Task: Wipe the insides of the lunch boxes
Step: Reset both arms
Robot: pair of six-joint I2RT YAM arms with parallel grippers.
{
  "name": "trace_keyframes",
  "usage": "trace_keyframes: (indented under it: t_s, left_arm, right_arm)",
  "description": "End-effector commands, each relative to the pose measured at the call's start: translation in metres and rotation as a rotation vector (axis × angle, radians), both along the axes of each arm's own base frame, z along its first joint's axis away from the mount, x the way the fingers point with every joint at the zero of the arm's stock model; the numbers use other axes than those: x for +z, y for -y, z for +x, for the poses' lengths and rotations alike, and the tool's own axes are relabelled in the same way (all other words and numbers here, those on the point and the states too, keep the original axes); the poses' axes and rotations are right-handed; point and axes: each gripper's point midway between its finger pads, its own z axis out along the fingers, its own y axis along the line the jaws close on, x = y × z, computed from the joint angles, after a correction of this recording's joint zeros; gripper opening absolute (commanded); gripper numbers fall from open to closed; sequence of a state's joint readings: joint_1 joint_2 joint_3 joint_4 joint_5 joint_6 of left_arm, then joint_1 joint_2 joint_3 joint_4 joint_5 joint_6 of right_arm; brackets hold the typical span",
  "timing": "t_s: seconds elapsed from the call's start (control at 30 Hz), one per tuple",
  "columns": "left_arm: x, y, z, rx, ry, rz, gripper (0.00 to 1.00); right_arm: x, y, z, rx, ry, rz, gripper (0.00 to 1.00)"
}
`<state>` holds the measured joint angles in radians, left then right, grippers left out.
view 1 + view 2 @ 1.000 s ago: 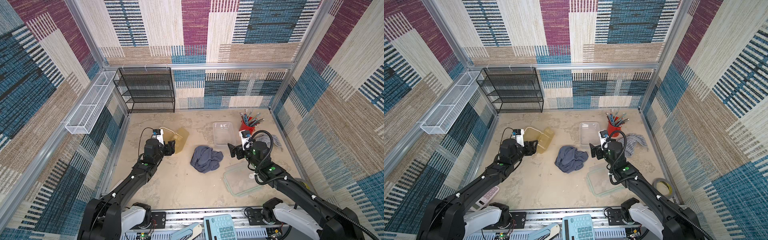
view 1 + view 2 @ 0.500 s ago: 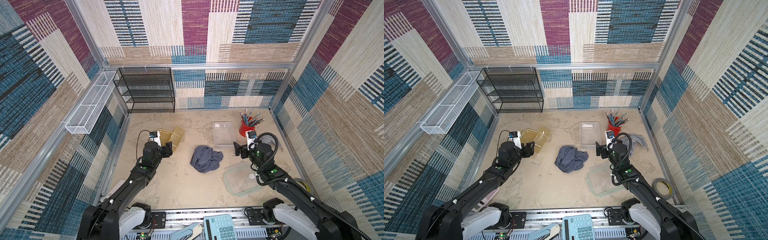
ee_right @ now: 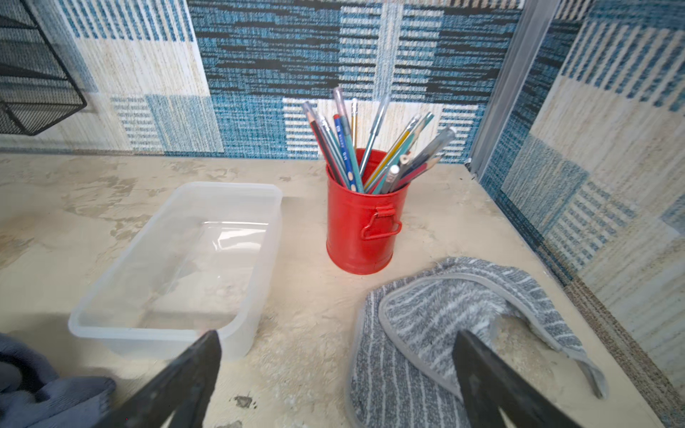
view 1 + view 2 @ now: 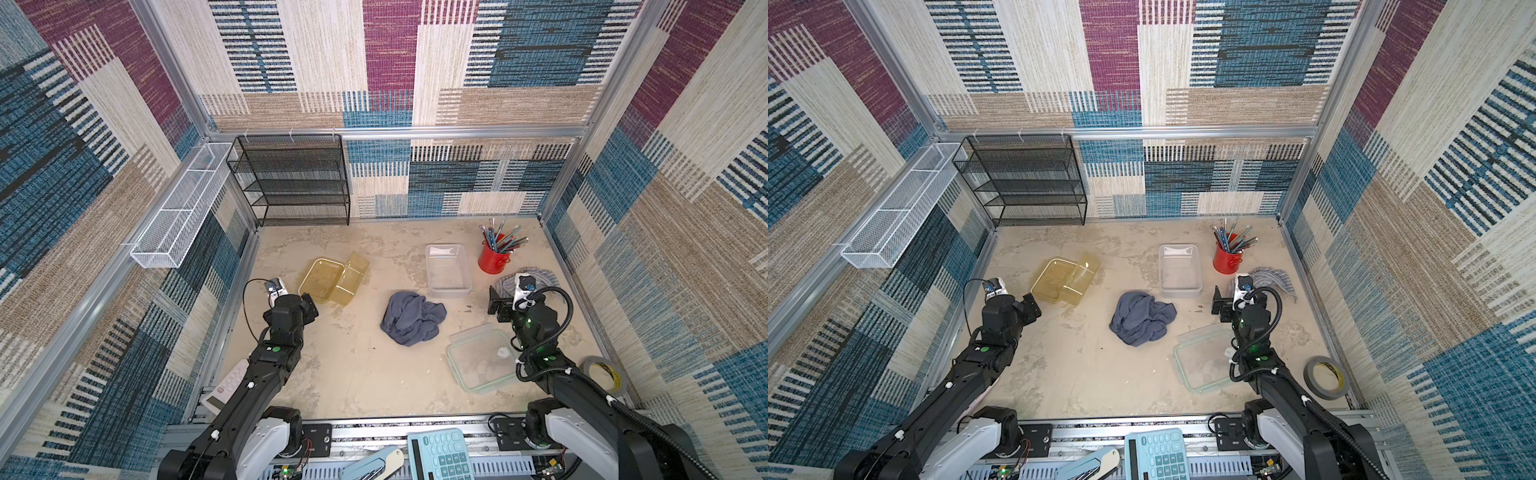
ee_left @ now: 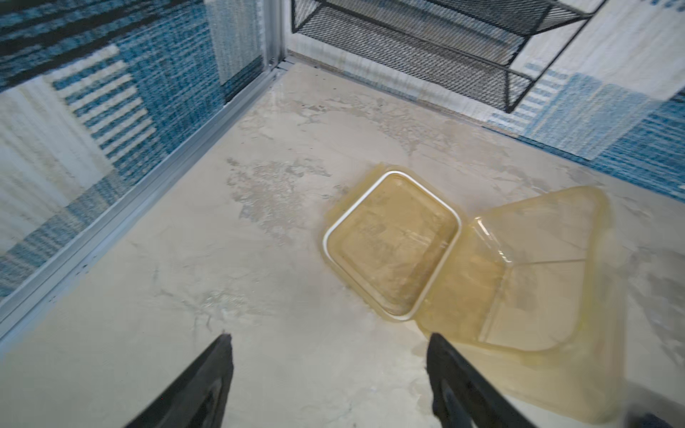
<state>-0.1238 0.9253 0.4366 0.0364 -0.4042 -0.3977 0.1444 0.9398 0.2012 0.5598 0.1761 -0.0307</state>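
amber lid [image 4: 321,279] now flat beside amber lunch box [image 4: 353,279], left gripper [image 5: 329,336] withdrawn, jaws apart, right gripper [image 3: 337,333] spread, empty

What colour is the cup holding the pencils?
The cup is red, clearest in the right wrist view.

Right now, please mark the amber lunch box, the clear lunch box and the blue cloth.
Amber lunch box [image 4: 353,277]: in a top view, middle of its body.
Clear lunch box [image 3: 192,259]: right wrist view, its inner floor.
Blue cloth [image 4: 413,318]: in a top view, middle of heap.
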Motion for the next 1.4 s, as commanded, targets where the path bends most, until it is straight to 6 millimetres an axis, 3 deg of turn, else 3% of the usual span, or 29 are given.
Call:
trace_keyframes:
  t_s: [0.0,0.13,0.33,0.47,0.67,0.8,0.9,0.97,1.03,1.1,1.2,1.27,1.37]
  left_arm:
    - [0.000,-0.018,-0.003,0.077,0.017,0.009,0.83]
    - [0.011,-0.027,0.003,0.085,0.094,0.106,0.85]
    - [-0.005,-0.034,0.007,0.097,0.110,0.207,0.86]
    - [-0.005,-0.031,0.014,0.067,0.175,0.246,0.91]
    - [-0.007,-0.021,0.032,0.000,0.232,0.285,0.93]
    - [-0.017,-0.005,0.049,-0.102,0.269,0.329,0.93]
    - [-0.035,0.015,0.053,-0.231,0.203,0.311,0.93]
    - [-0.036,0.012,0.070,-0.212,0.199,0.345,0.95]
    - [-0.050,0.016,0.077,-0.262,0.055,0.297,0.93]
    - [-0.046,0.013,0.087,-0.278,0.094,0.275,0.92]
    - [-0.049,0.013,0.085,-0.282,0.056,0.252,0.92]
    - [-0.047,0.012,0.086,-0.275,0.094,0.268,1.00]
    - [-0.046,0.013,0.084,-0.281,0.091,0.266,1.00]
  right_arm:
    - [0.021,0.008,0.002,-0.028,0.127,0.026,0.98]
    - [0.016,0.014,-0.001,-0.048,0.171,0.038,0.98]
    - [0.007,0.018,0.016,-0.077,0.185,0.050,0.98]
    - [0.004,0.017,0.038,-0.073,0.166,-0.003,0.98]
    - [-0.010,0.016,0.050,-0.038,0.137,-0.008,0.98]
    - [-0.017,0.026,0.044,-0.042,0.163,0.036,0.98]
    - [-0.016,0.024,0.046,-0.031,0.158,0.032,0.98]
    - [-0.019,0.023,0.047,-0.023,0.135,0.036,0.98]
    - [-0.018,0.023,0.048,-0.018,0.139,0.038,0.98]
    - [-0.017,0.024,0.047,-0.018,0.146,0.038,0.99]
    - [-0.018,0.024,0.047,-0.018,0.140,0.038,0.98]
    - [-0.018,0.023,0.047,-0.017,0.141,0.038,0.98]
    - [-0.018,0.023,0.047,-0.017,0.140,0.038,0.98]
